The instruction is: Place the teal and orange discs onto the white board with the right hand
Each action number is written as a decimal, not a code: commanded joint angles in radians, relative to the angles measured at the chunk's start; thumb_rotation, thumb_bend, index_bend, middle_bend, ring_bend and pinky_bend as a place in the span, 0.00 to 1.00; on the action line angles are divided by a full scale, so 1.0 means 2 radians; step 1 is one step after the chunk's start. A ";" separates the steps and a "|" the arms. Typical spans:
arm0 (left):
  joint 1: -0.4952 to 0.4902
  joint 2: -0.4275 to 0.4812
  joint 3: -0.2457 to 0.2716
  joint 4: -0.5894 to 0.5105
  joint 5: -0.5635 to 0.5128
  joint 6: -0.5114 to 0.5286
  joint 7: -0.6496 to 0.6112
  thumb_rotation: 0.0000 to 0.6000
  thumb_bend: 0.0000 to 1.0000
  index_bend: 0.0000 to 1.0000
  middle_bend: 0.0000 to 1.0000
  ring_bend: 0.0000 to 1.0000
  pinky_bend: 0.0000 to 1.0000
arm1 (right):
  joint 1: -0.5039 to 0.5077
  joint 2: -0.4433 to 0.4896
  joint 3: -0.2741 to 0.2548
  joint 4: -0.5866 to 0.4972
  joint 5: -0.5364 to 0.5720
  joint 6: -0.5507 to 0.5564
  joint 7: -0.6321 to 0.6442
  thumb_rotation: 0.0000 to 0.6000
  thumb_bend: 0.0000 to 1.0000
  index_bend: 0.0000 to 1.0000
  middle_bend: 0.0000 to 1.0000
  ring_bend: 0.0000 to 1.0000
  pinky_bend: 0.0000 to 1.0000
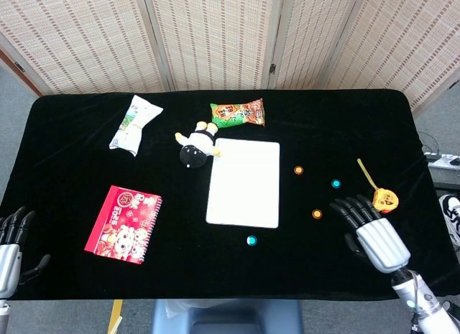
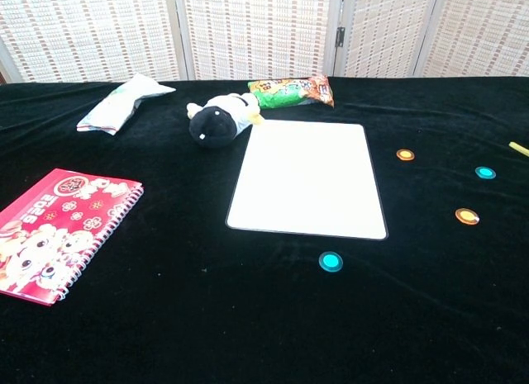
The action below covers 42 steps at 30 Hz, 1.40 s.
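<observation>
The right hand [image 1: 375, 233], fingers spread and empty, is near the orange disc [image 1: 317, 214], which lies just to its left, toward the white board [image 1: 244, 182].

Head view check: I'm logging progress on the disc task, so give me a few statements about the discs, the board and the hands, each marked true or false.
1. The white board has no disc on it. True.
2. The right hand holds an orange disc. False: it hovers with fingers spread, holding nothing; the nearest orange disc lies on the black cloth beside its fingertips.
3. Two teal discs and two orange discs lie on the cloth. True: teal and, orange near the right hand and at.
4. The plush toy lies at the board's near right corner. False: it is at the far left corner.
5. The left hand rests on the red notebook. False: it sits at the table's near left edge, apart from it.
</observation>
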 commanded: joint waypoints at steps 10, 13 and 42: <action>-0.002 0.006 0.007 -0.005 0.014 -0.006 -0.003 1.00 0.28 0.00 0.00 0.06 0.00 | 0.111 -0.082 0.037 -0.062 0.037 -0.171 -0.156 1.00 0.26 0.21 0.03 0.00 0.00; -0.001 0.008 0.009 -0.005 0.014 -0.005 0.000 1.00 0.28 0.00 0.00 0.06 0.00 | 0.128 -0.107 0.046 -0.060 0.060 -0.197 -0.188 1.00 0.18 0.21 0.03 0.00 0.00; 0.003 0.003 0.011 0.006 0.012 -0.008 -0.008 1.00 0.27 0.00 0.00 0.06 0.00 | 0.202 -0.239 0.036 0.059 0.160 -0.253 -0.259 1.00 0.16 0.38 0.05 0.00 0.00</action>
